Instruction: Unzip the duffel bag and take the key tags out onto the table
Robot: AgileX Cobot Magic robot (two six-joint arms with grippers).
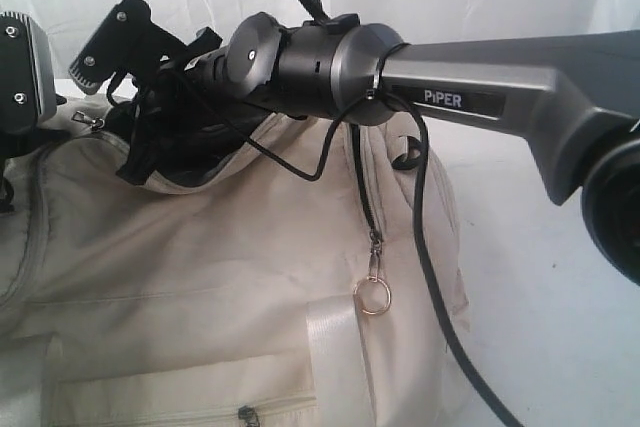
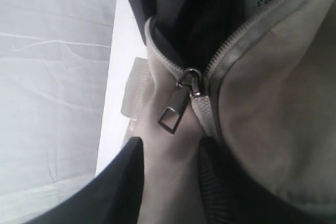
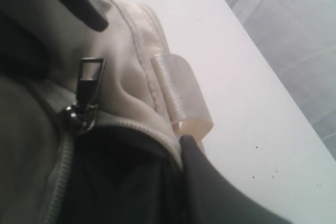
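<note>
Currently one duffel bag [image 1: 200, 277] on the table [image 1: 540, 287], filling lower left and centre of the exterior frame. Long axis runs roughly left-right (left end goes off frame), mouth gaping at upper left. Zip pulls counted: one ring pull [image 1: 373, 295] hanging down the bag's right end, one rectangular tab pull [image 2: 172, 115] at the mouth. Left gripper [image 2: 170, 182] is closing on bag fabric just beside that tab. Right gripper [image 1: 140, 142] sits in the mouth, fingers pressed together; whether on cloth, can't tell.
</note>
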